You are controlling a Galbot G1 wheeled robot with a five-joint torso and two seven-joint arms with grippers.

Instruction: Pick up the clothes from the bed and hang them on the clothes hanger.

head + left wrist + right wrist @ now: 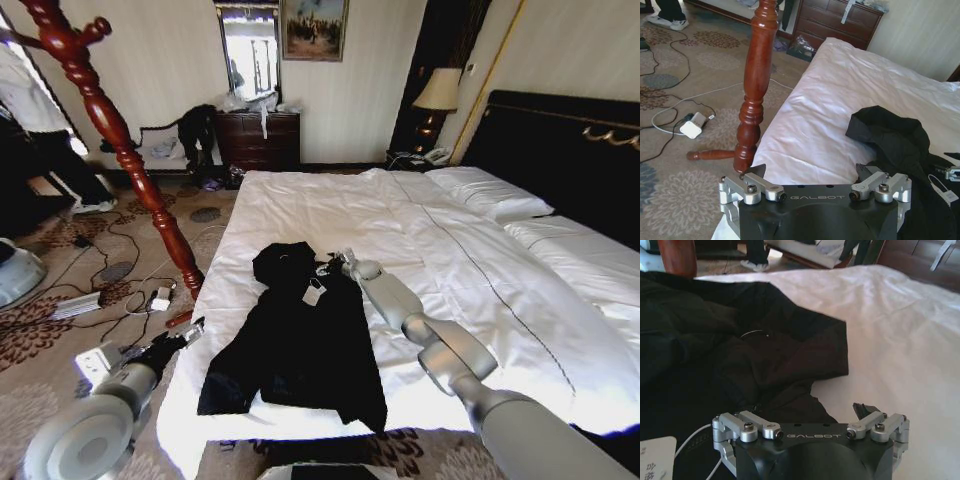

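Head view: the clothes [300,345] are laid flat on the bed [470,260], near its foot edge, white tag up | right gripper [338,262] is set at the clothes' collar, jaws spread, nothing held | left gripper [190,333] is held beside the clothes' left edge, jaws open, empty | clothes hanger [120,140] is seen left of the clothes, on the floor.

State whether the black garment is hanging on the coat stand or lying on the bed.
Lying on the bed: the clothes are spread flat on its white sheet.
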